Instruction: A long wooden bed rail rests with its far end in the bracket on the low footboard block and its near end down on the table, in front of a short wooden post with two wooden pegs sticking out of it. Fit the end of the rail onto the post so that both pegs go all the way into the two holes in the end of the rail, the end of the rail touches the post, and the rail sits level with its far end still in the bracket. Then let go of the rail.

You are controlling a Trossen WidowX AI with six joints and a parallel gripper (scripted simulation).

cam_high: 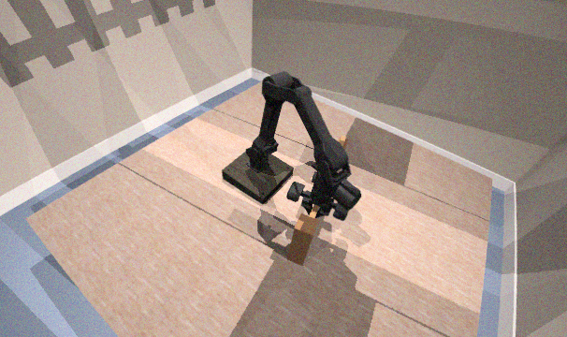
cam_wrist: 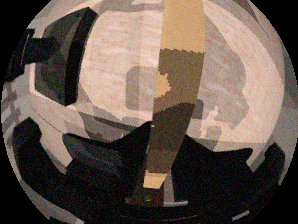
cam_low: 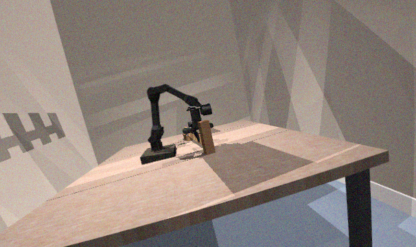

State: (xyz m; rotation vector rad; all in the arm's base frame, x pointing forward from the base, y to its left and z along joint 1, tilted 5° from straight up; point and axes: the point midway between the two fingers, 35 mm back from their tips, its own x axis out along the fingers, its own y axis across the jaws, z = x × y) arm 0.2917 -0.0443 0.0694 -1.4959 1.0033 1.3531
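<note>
Rail [cam_wrist: 174,90] clamped in the end effector [cam_high: 317,212], arm bent downward beside the post [cam_high: 303,239].

- Arm [cam_high: 307,122]: matte black throughout, base plate included.
- Post [cam_high: 303,239]: tan wood, lighter on top.
- Rail [cam_wrist: 174,83]: pale tan, darker brown in shadow.
- Table [cam_low: 263,161]: light wood grain, crossed by grey shadow bands.
- Floor [cam_low: 297,219]: blue-grey.
</note>
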